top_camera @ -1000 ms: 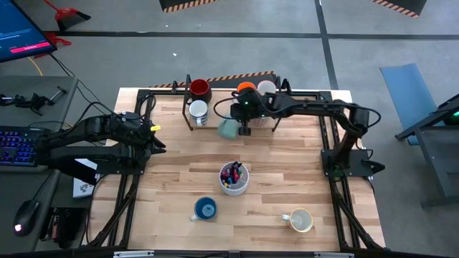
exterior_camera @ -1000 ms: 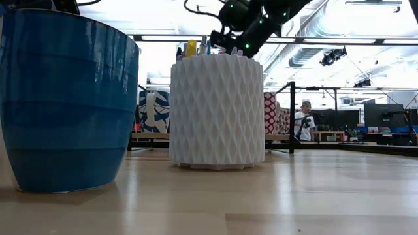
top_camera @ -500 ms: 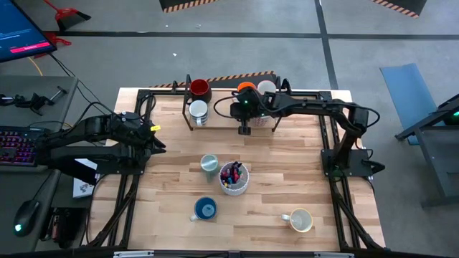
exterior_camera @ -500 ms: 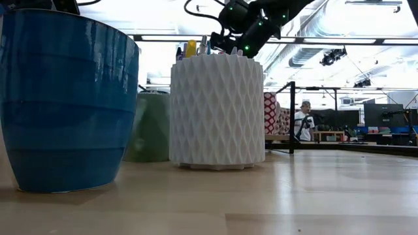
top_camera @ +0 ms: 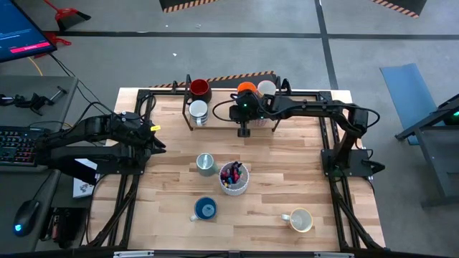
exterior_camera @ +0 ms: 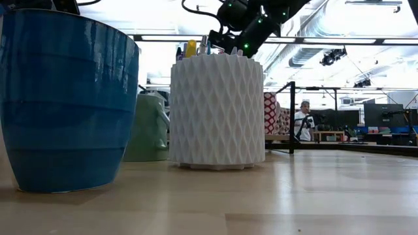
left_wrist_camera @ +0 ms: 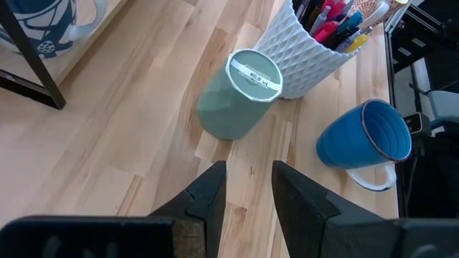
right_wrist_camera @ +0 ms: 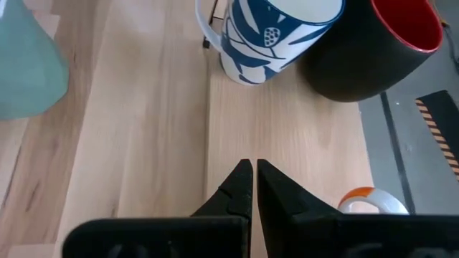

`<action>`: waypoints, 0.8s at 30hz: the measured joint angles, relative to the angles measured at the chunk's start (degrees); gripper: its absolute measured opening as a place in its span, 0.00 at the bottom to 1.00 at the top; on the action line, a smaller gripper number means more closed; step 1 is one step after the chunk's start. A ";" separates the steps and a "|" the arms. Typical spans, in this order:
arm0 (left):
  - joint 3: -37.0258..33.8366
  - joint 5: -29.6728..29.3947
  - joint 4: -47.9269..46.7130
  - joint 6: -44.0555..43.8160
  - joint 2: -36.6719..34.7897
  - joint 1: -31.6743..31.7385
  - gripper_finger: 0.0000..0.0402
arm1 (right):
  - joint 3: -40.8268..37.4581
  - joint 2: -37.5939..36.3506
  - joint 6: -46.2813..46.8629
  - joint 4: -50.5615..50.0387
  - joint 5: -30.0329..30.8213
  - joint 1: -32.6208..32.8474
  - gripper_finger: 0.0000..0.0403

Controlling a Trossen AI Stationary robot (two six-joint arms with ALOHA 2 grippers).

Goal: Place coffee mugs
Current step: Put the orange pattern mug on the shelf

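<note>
The green mug (top_camera: 206, 164) is now resting upside down just beside the pen cup (top_camera: 234, 178), having dropped from near the rack.

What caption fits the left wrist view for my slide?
Open left hand faces a pale green ceramic mug beside the white textured pen cup.

Scene evenly, brightly lit from overhead. Ceiling glare blown out behind pen cup (exterior_camera: 217, 109) in low view. Blue mug (exterior_camera: 65, 101) beside it looms, softened. Shadows faint.
</note>
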 joint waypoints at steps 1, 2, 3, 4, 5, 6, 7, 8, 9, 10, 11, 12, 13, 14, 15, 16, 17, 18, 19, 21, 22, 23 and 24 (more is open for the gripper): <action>0.00 0.00 -0.01 0.02 0.01 0.00 0.26 | 0.01 -0.01 -0.10 0.00 0.83 0.27 0.00; 0.00 0.00 0.00 0.02 0.02 0.00 0.26 | 0.01 0.01 -0.24 -0.01 1.47 0.51 0.00; 0.00 0.00 -0.02 0.02 0.02 0.00 0.26 | 0.01 -0.01 -0.28 -0.02 1.81 0.68 0.00; 0.00 0.00 0.00 0.02 0.01 0.00 0.26 | 0.01 -0.01 -0.29 -0.02 1.79 0.73 0.00; 0.00 0.00 -0.02 0.02 0.00 0.00 0.26 | 0.00 -0.01 -0.29 -0.02 1.77 0.87 0.00; 0.00 0.00 -0.02 0.02 0.01 0.00 0.26 | 0.01 -0.01 -0.31 -0.02 1.76 0.99 0.00; 0.00 0.00 -0.02 0.02 0.01 0.00 0.26 | 0.01 -0.01 -0.33 -0.02 1.76 1.02 0.00; 0.00 0.00 -0.02 0.02 0.02 0.00 0.26 | 0.01 -0.01 -0.33 -0.02 1.76 1.00 0.00; 0.00 0.00 -0.02 0.02 0.02 0.00 0.26 | 0.01 -0.01 -0.33 -0.02 1.76 0.98 0.00; 0.00 0.00 -0.02 0.02 0.02 0.00 0.26 | 0.01 -0.01 -0.33 -0.02 1.76 0.98 0.00; 0.00 0.00 -0.02 0.02 0.01 0.00 0.26 | 0.01 -0.01 -0.33 -0.02 1.76 0.98 0.00; 0.00 0.00 -0.02 0.02 0.02 0.00 0.26 | 0.00 -0.01 -0.33 -0.02 1.76 0.98 0.00; 0.00 0.00 -0.03 0.02 0.00 0.00 0.26 | 0.01 -0.01 -0.33 -0.02 1.76 0.98 0.00; 0.00 0.00 -0.04 0.02 0.02 0.00 0.26 | 0.00 -0.01 -0.33 -0.02 1.74 0.96 0.00; 0.00 0.00 -0.04 0.02 0.02 0.00 0.26 | 0.01 -0.01 -0.33 -0.04 1.74 0.96 0.00; 0.00 0.00 -0.04 0.02 0.00 0.00 0.26 | 0.01 -0.01 -0.33 -0.04 1.74 0.98 0.00; 0.00 0.00 -0.04 0.02 0.02 0.00 0.26 | 0.01 -0.01 -0.33 -0.04 1.72 0.98 0.00; 0.00 0.00 -0.04 0.02 0.01 0.00 0.26 | -0.01 -0.01 -0.33 -0.06 1.72 0.98 0.00; 0.00 0.00 -0.04 0.02 0.02 0.00 0.26 | 0.01 -0.01 -0.31 -0.12 1.70 0.98 0.00; 0.00 0.00 -0.07 0.02 0.02 -0.02 0.26 | -0.01 -0.63 -0.04 -1.57 0.71 1.51 0.00; 0.00 0.00 -0.11 0.02 0.02 0.00 0.26 | -0.04 -1.32 0.03 -2.88 -0.12 2.20 0.00; 0.00 0.00 -0.21 0.02 0.02 -0.02 0.26 | -0.04 -2.33 0.04 -3.90 -0.91 3.19 0.00; 0.00 0.00 -0.41 0.02 0.02 -0.01 0.26 | -0.04 -3.62 0.02 -5.39 -1.25 4.48 0.00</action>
